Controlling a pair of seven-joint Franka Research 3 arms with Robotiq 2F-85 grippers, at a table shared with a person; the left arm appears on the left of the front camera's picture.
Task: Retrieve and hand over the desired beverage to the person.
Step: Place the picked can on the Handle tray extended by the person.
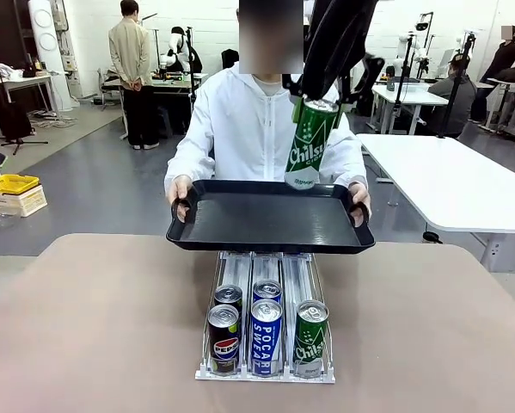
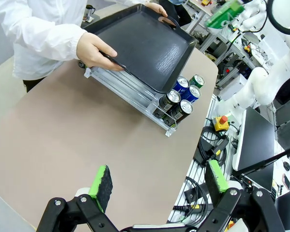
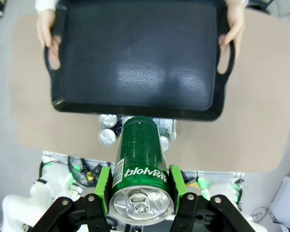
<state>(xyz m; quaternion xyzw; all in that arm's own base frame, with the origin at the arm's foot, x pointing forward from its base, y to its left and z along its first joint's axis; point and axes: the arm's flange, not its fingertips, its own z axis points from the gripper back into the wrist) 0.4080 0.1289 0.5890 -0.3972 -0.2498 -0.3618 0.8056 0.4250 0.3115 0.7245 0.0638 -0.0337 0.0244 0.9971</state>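
Rack [image 1: 266, 344] rear hidden by tray [image 1: 270, 219] | right tool [image 3: 141, 186] clamps green can [image 1: 311, 142]

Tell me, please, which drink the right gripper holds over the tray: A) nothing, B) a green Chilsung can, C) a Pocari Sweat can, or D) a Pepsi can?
B: the right gripper is clamped on the green Chilsung can, above the black tray.

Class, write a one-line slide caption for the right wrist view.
Right gripper holds a green can above the black tray held out by the person's hands.
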